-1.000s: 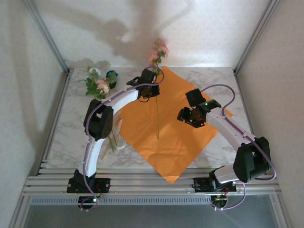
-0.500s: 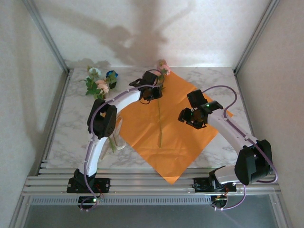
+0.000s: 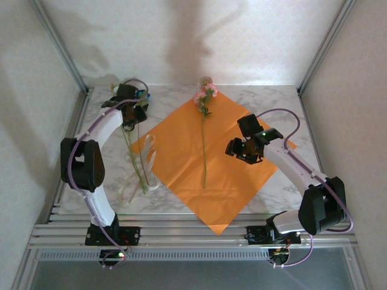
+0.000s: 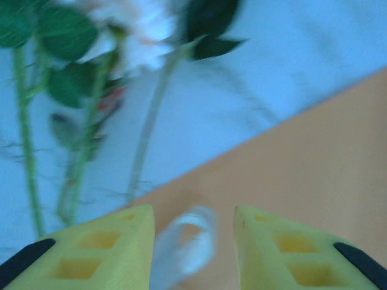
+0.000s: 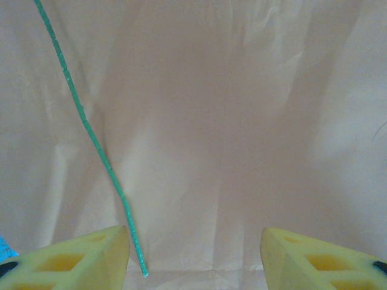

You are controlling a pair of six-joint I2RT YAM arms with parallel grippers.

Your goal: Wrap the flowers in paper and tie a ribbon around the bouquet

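Left gripper [image 4: 193, 212]: jaws apart, empty, above the loose flowers [image 3: 133, 158] on the marble table [image 3: 284, 99], just off the orange paper [image 3: 242, 181]. Wrist view is blurred.

One pink flower [image 3: 204, 139] lies on the paper, stem along the diagonal, bloom at the far corner.

The ribbon [image 3: 149, 160] curls beside the loose stems, touching the paper's left corner.

Right gripper [image 3: 244, 148] hangs over the paper, jaws apart, holding nothing.

My aim: pinch a single stem mid-length, clear of the ribbon loops. Lift straight so the leaves don't snag. Lay it beside the first stem, blooms together.
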